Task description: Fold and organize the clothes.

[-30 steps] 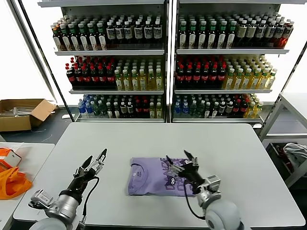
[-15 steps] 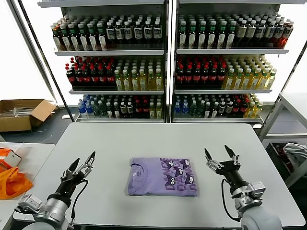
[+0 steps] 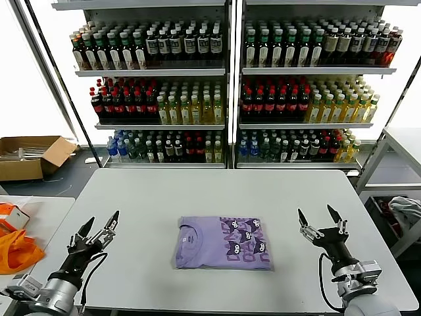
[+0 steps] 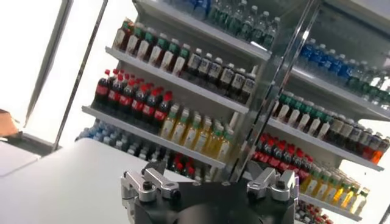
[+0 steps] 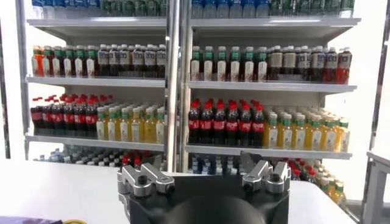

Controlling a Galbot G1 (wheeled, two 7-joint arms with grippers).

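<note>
A lavender T-shirt [image 3: 223,242] lies folded into a flat rectangle on the grey table [image 3: 217,191], its dark purple print facing up on the right half. My left gripper [image 3: 97,227] is open and empty, raised above the table's left edge, well left of the shirt. My right gripper [image 3: 322,218] is open and empty, raised to the right of the shirt. Both wrist views face the drink shelves. A corner of the shirt [image 5: 15,220] shows in the right wrist view.
Shelves of bottled drinks [image 3: 227,85] stand behind the table. An orange bag [image 3: 16,249] lies on a side table at the left. A cardboard box [image 3: 29,155] sits on the floor at the far left. A white rack [image 3: 395,171] stands at the right.
My right gripper has let go of the shirt's right side and drawn back to the right. My left gripper has pulled away to the left. The shirt stays folded.
</note>
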